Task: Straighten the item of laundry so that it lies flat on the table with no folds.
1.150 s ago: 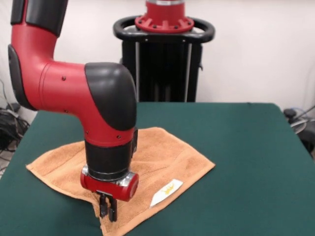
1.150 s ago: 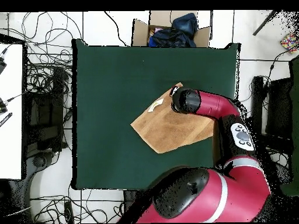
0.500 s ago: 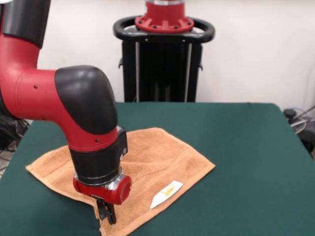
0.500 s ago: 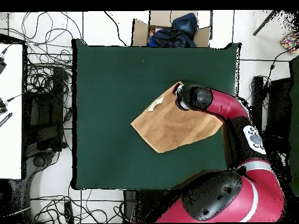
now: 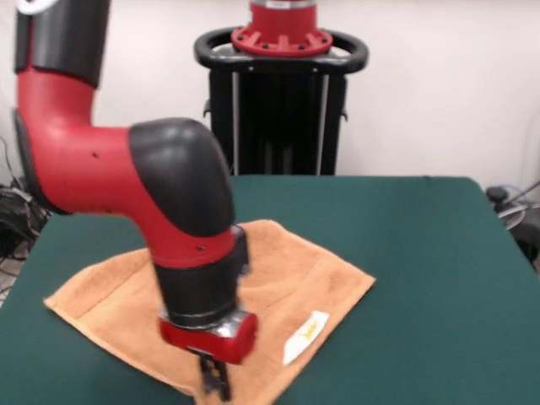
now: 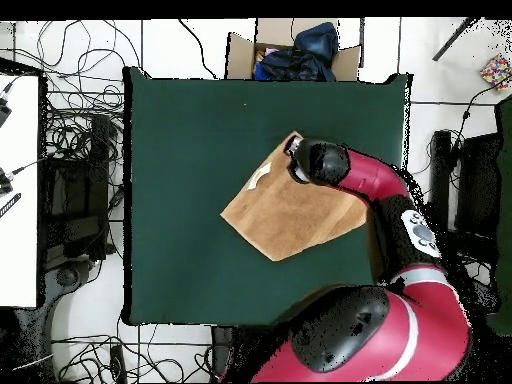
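Note:
The item of laundry [image 5: 283, 270], an orange-tan towel, lies spread on the green table [image 5: 422, 253], with its near part still doubled over. A small white tag [image 5: 305, 337] shows by its near right edge. My gripper [image 5: 215, 381] points straight down at the towel's nearest corner, fingers close together and pinching the cloth there. In the overhead view the arm's wrist [image 6: 310, 160] covers that corner, and the towel [image 6: 280, 215] stretches away from it with the tag [image 6: 262, 178] beside it.
The arm's big red and black elbow [image 5: 181, 186] hangs over the towel's left half. A cardboard box of dark clothes [image 6: 290, 55] stands beyond the table's far edge in the overhead view. Cables [image 6: 80, 120] lie on the floor at the left.
The gripper has shifted to the right along the table's near side, and the towel's near corner, tag and right corner have moved with it.

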`<state>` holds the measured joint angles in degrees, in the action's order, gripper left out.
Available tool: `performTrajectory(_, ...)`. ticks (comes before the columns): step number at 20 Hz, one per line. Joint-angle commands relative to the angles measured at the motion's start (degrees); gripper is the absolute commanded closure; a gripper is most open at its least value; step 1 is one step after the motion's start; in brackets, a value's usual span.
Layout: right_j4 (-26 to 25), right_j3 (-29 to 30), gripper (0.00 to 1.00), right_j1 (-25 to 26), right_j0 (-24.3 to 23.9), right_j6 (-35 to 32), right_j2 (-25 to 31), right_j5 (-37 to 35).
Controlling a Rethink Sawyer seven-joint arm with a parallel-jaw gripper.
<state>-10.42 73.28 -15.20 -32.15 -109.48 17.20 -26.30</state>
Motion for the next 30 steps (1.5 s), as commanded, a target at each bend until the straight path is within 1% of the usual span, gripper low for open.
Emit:
performTrajectory(1,8.66,11.73,1.00,9.29,5.39,-16.73,8.26,2.81)
performTrajectory(4,13.53,14.65,1.00,9.36,3.08,-13.61,10.92,-1.38)
performTrajectory(5,14.48,15.28,1.00,9.07,3.11,-12.81,10.79,-1.68)
performTrajectory(7,15.67,15.76,1.00,8.72,3.62,-12.06,9.96,-1.83)
performTrajectory(12,17.26,15.15,1.00,10.76,3.56,-8.25,9.51,-1.06)
performTrajectory(15,18.44,15.60,1.00,10.81,3.59,-7.65,9.61,-1.65)
performTrajectory(20,19.58,17.33,1.00,10.17,3.71,-8.21,10.03,-0.42)
performTrajectory(22,19.70,17.82,1.00,10.04,3.74,-8.23,10.35,1.27)
performTrajectory(23,19.84,18.30,1.00,9.94,3.88,-9.14,10.34,3.28)
performTrajectory(26,20.98,19.17,1.00,9.78,3.61,-9.07,11.35,2.55)
performTrajectory(27,21.69,19.97,1.00,8.22,4.57,-10.60,10.45,1.60)
performTrajectory(30,24.90,22.30,1.00,1.81,9.57,-18.04,4.77,-3.06)
